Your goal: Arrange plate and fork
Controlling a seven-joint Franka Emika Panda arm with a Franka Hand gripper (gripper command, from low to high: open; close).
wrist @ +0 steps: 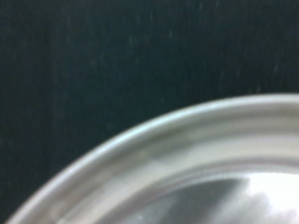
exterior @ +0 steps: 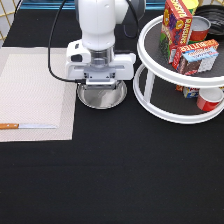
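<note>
Black tabletop (exterior: 125,170), pale cloth mat (exterior: 35,95) at the exterior view's left, perhaps a blue edge behind.

You have a beige mat (exterior: 35,92) at the exterior view's left on the black table (exterior: 125,175); a knife (exterior: 27,126) lies on its lower edge; at the right a white two-tier rack (exterior: 165,107) carries boxes (exterior: 197,56) and cans (exterior: 200,27).

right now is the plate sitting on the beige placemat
No, the plate lies on the black table beside the placemat, under the gripper.
</note>
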